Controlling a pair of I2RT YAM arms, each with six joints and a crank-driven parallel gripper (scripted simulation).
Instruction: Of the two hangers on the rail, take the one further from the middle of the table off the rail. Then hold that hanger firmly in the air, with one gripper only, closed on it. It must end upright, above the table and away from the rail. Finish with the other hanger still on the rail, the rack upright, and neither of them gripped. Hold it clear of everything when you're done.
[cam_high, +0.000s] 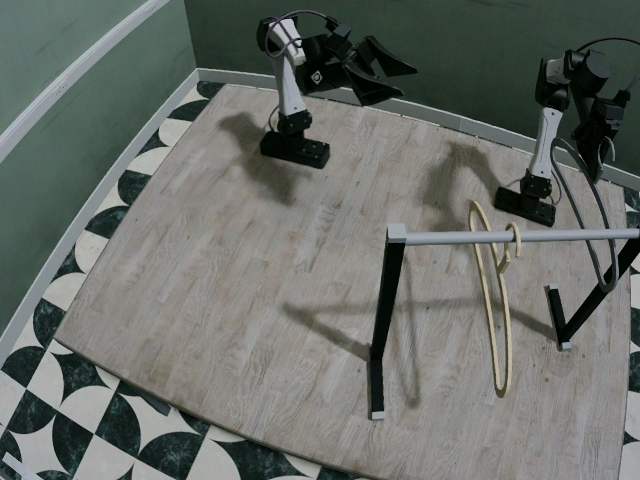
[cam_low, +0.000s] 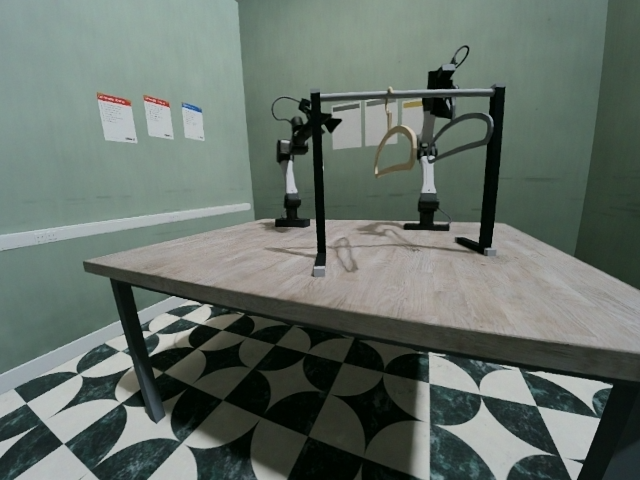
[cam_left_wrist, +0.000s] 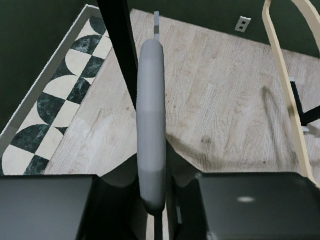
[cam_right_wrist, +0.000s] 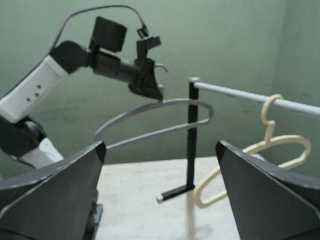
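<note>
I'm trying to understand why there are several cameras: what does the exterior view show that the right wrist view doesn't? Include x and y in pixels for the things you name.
Only the exterior view: paper notices (cam_low: 116, 117) on the wall, the checkered floor (cam_low: 268, 361) and a table leg (cam_low: 135, 351).

Only the right wrist view: the right gripper's open fingers up close, and the grey hanger's hook (cam_right_wrist: 162, 66) sticking out beyond the left gripper (cam_right_wrist: 161, 98).

Both: the grey hanger (cam_low: 461, 118) (cam_right_wrist: 150, 134), the cream hanger (cam_low: 415, 142) (cam_right_wrist: 270, 124) on the rail (cam_low: 356, 96) (cam_right_wrist: 230, 92), and the table (cam_low: 413, 289) (cam_right_wrist: 140, 175).
</note>
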